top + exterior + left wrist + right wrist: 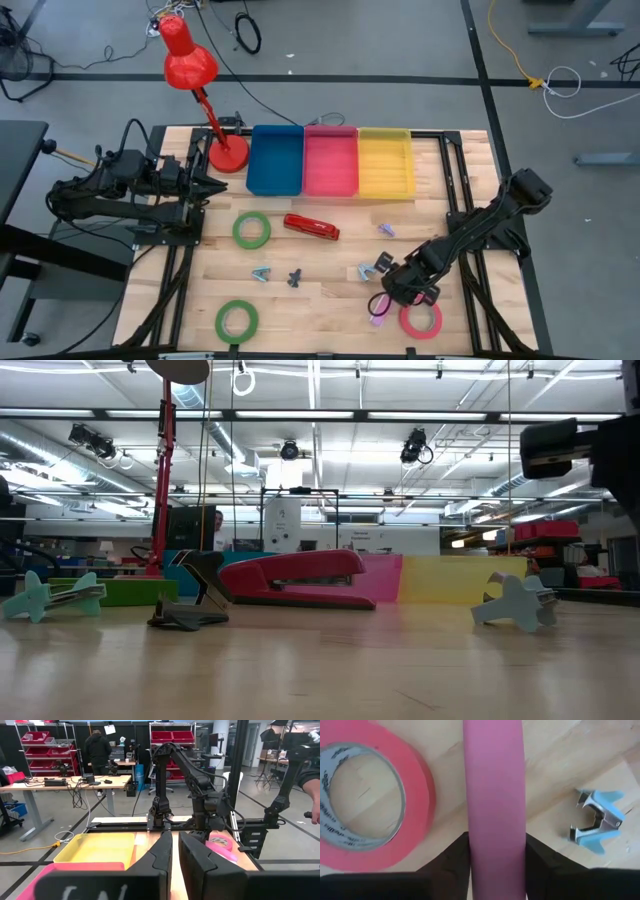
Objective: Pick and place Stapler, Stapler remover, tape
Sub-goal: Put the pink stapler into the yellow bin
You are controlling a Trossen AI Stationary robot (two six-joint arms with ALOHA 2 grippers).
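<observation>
Tape comes here as flat rings with wide open centres. A pink bar is between the jaws of the right gripper [392,296], which are clamped on it; its smooth matte band fills the middle of the right wrist view. Just beside it a red roll [421,319] lies flat on the pale wood-plank worktop [330,300], near the front right corner; its white inner core carries small printed writing too fine to read. Two green rolls lie flat on the left half of the worktop, one [251,230] toward the middle and one [237,320] near the front edge.

A glossy red stapler [311,227] lies in the middle of the worktop, in front of three smooth plastic bins set side by side at the back: blue [275,160], pink [331,160] and yellow [386,162]. Several claw-shaped staple removers are scattered about: a light blue one [261,273], a dark one [294,277], another light blue one [368,270] near the right gripper, and a lilac one [386,229].

A red desk lamp [190,65] with a round base stands at the back left. The left gripper [212,186] waits beside the lamp's base, its jaws nearly together around nothing.
</observation>
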